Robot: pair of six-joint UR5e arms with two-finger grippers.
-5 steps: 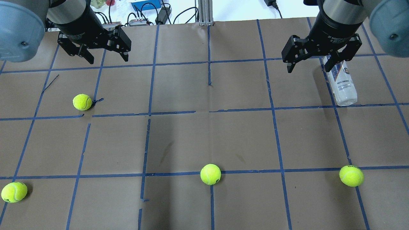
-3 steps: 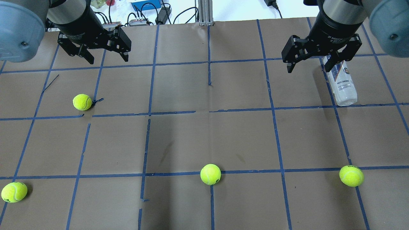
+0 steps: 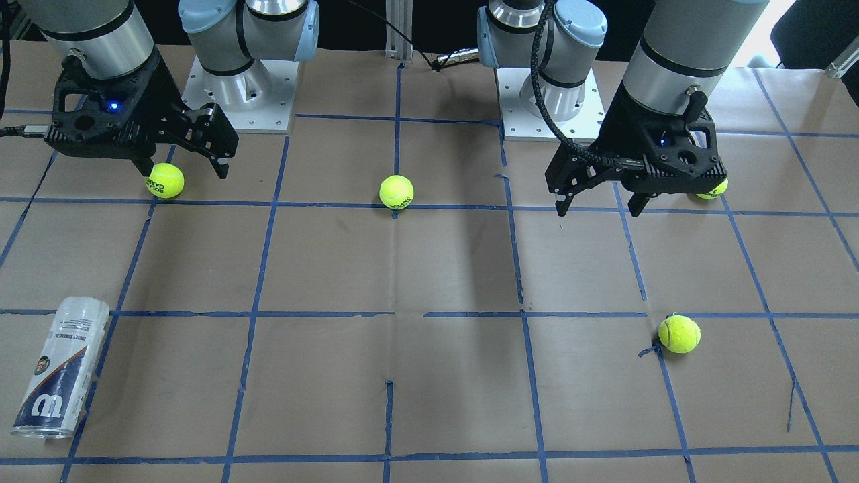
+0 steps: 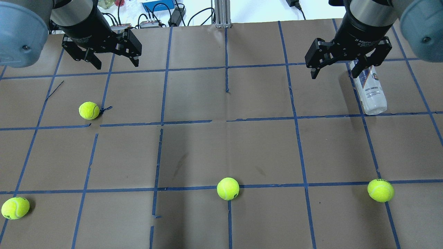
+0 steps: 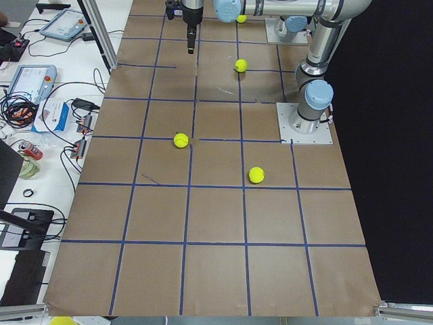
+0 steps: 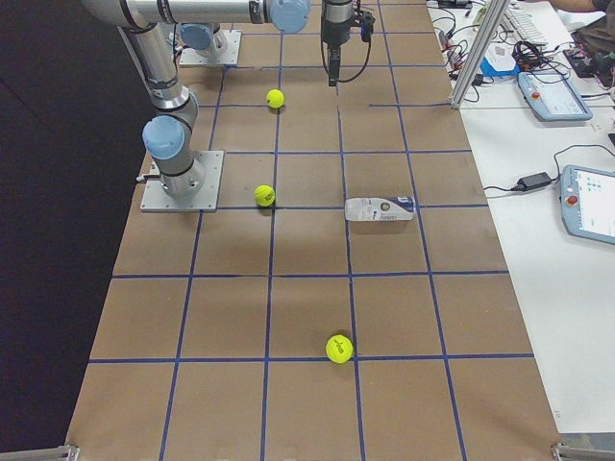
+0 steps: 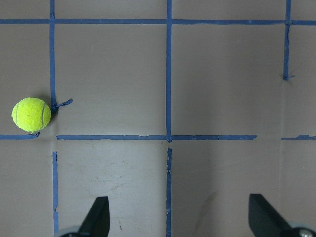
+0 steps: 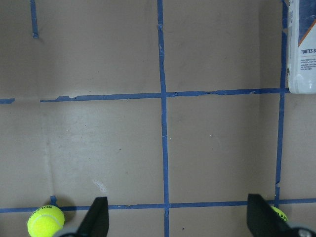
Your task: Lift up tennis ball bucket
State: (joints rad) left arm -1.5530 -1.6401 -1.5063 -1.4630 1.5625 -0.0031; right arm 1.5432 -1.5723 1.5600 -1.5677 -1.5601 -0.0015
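The tennis ball bucket (image 4: 372, 91) is a clear tube with a white label and a navy end. It lies on its side at the table's far right; it also shows in the front view (image 3: 60, 369), the right side view (image 6: 380, 208) and, at the edge, the right wrist view (image 8: 302, 49). My right gripper (image 4: 334, 74) hangs open and empty above the table, just left of the tube's far end; it also shows in the front view (image 3: 184, 168). My left gripper (image 4: 117, 65) is open and empty at the far left, also seen from the front (image 3: 597, 206).
Several yellow-green tennis balls lie on the brown paper: one under the left side (image 4: 89, 110), one at the near left (image 4: 15, 208), one near the middle (image 4: 228, 188), one at the near right (image 4: 380, 190). Cables and boxes sit beyond the far edge (image 4: 157, 7).
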